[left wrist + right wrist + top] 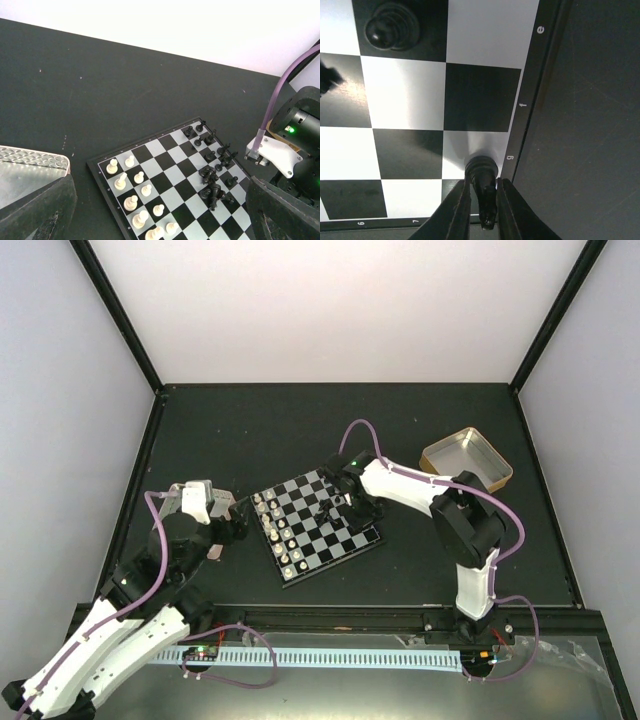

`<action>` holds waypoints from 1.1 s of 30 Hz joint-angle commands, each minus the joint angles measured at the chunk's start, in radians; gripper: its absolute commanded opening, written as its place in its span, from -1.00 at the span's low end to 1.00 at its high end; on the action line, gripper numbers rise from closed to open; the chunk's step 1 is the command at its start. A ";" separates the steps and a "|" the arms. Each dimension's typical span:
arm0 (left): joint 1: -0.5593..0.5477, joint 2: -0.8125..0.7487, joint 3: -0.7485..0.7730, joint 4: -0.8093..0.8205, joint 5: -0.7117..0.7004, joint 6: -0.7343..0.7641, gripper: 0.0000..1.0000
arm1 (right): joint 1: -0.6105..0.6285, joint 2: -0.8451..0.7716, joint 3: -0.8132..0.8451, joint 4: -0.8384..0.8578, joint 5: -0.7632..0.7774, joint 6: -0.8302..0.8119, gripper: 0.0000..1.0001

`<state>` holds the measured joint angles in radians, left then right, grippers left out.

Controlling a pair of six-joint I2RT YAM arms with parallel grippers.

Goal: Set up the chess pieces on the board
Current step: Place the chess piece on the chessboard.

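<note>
The right gripper [482,197] has its fingers drawn narrow on a black piece [480,167], low in the middle of its wrist view, over a pale square beside the rim letter g. Seen from above, the board [322,540] sits mid-frame, with white pieces [274,530] lined along its left side and other black ones crowded at its right. The left gripper [228,515] hangs just left of the board, fingers spread wide. A tin [467,458] lies at upper right.

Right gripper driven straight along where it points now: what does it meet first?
The small black chess piece between the jaws of the right gripper would meet the black-and-grey chequerboard first, on the pale edge square beside "g"; depth unclear.
</note>
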<state>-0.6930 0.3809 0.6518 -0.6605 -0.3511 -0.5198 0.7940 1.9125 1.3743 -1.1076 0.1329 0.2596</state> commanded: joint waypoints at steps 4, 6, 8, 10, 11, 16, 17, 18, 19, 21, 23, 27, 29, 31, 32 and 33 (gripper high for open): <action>0.008 0.017 -0.003 -0.024 -0.019 -0.009 0.89 | -0.007 0.011 0.024 -0.004 0.001 -0.008 -0.58; 0.008 0.026 -0.003 -0.025 -0.017 -0.008 0.89 | -0.006 0.007 0.025 0.003 0.000 -0.003 -0.56; 0.007 0.031 -0.003 -0.026 -0.016 -0.008 0.89 | -0.007 0.002 0.026 0.011 -0.004 0.004 -0.58; 0.007 0.033 -0.001 -0.026 -0.015 -0.008 0.89 | -0.007 0.000 0.025 0.014 -0.009 0.010 -0.64; 0.008 0.033 -0.001 -0.025 -0.015 -0.008 0.89 | -0.007 -0.001 0.021 0.016 -0.010 0.013 -0.68; 0.008 0.033 -0.003 -0.025 -0.016 -0.008 0.89 | -0.007 -0.007 0.021 0.028 -0.010 0.020 -0.76; 0.008 0.033 -0.003 -0.025 -0.016 -0.008 0.89 | -0.007 -0.005 0.022 0.029 -0.009 0.019 -0.76; 0.009 0.034 -0.003 -0.027 -0.015 -0.008 0.89 | -0.006 -0.004 0.024 0.028 -0.009 0.019 -0.76; 0.008 0.034 -0.003 -0.026 -0.015 -0.008 0.89 | -0.007 -0.002 0.025 0.029 -0.009 0.017 -0.76; 0.008 0.035 -0.001 -0.027 -0.015 -0.008 0.89 | -0.007 0.000 0.026 0.025 0.001 0.016 -0.67; 0.008 0.035 -0.001 -0.028 -0.015 -0.008 0.90 | -0.007 -0.004 0.029 0.023 0.016 0.021 -0.57; 0.008 0.033 -0.001 -0.028 -0.015 -0.008 0.90 | -0.007 -0.045 0.045 0.028 0.026 0.038 -0.38; 0.009 0.034 -0.001 -0.026 -0.015 -0.009 0.89 | -0.007 -0.072 0.055 0.038 0.030 0.050 -0.32; 0.008 0.035 -0.001 -0.026 -0.015 -0.009 0.90 | -0.006 -0.093 0.062 0.060 0.020 0.058 -0.30; 0.008 0.036 -0.001 -0.025 -0.015 -0.009 0.90 | -0.004 -0.102 0.062 0.076 0.008 0.058 -0.29; 0.008 0.036 -0.001 -0.026 -0.015 -0.010 0.90 | -0.004 -0.108 0.057 0.095 -0.012 0.056 -0.29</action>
<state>-0.6930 0.4084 0.6510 -0.6662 -0.3550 -0.5201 0.7940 1.8729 1.4040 -1.0733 0.1390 0.2970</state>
